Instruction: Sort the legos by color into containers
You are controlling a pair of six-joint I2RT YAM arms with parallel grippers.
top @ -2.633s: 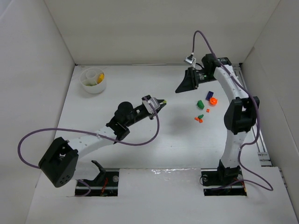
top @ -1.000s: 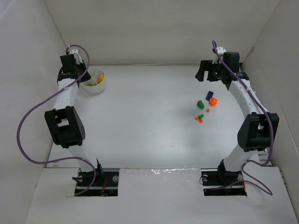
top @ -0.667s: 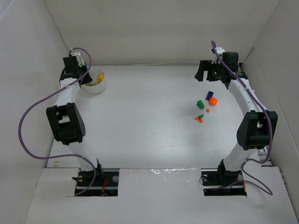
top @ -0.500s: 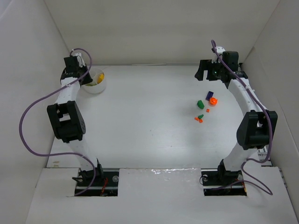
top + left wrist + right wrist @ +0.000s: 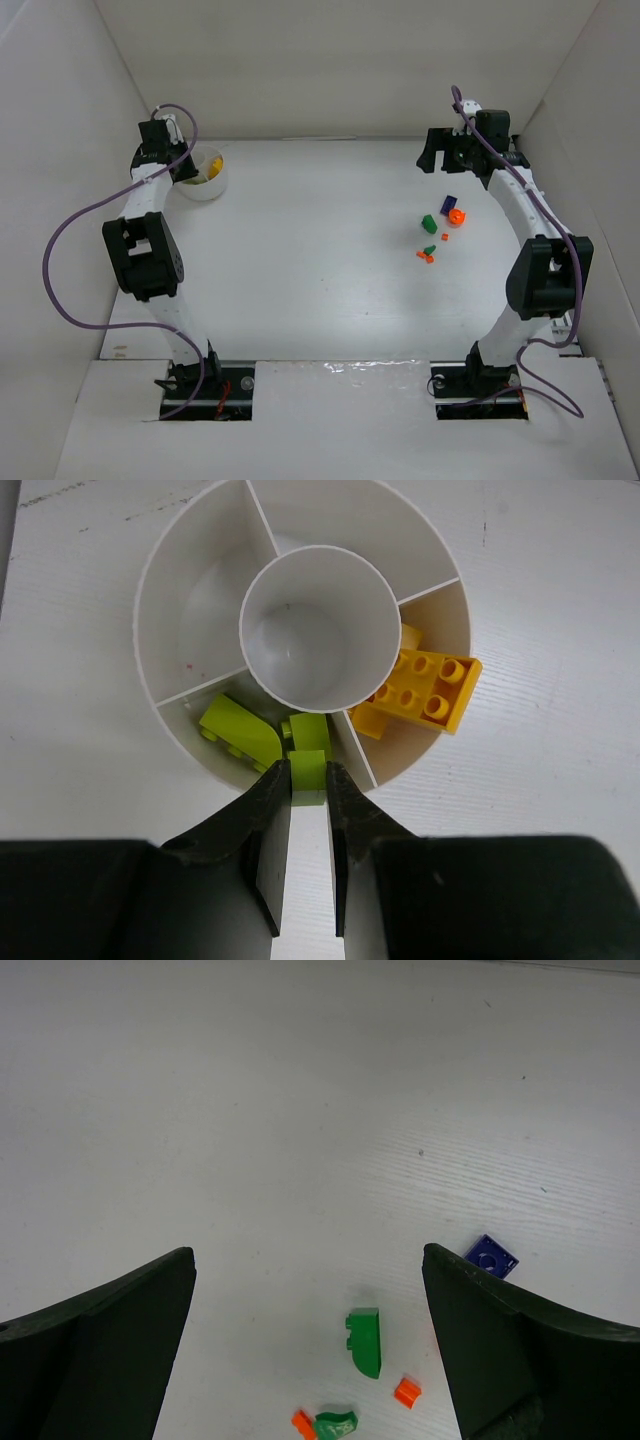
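The white sectioned bowl [image 5: 190, 570] stands at the far left of the table and also shows in the top view [image 5: 205, 186]. One section holds a yellow brick [image 5: 425, 690]; the adjoining one holds a lime-green brick [image 5: 238, 730]. My left gripper [image 5: 308, 772] is over that section's near rim, shut on a second lime-green brick [image 5: 308, 742]; it also shows in the top view [image 5: 187, 171]. My right gripper [image 5: 308, 1255] is wide open and empty, high above the loose legos: a green brick [image 5: 365, 1341], a dark blue brick [image 5: 491, 1256] and small orange bricks [image 5: 406, 1392].
In the top view the loose legos lie together at the right of the table: dark blue [image 5: 448, 203], orange [image 5: 457, 216], green [image 5: 428, 222] and small pieces [image 5: 427, 255]. White walls enclose the table on the left, back and right. The right gripper [image 5: 432, 157] hangs near the back right corner.
The left arm swung from the table's middle to the bowl at the far left and has settled there. The right arm pulled back and sank; it has been still for the last second.
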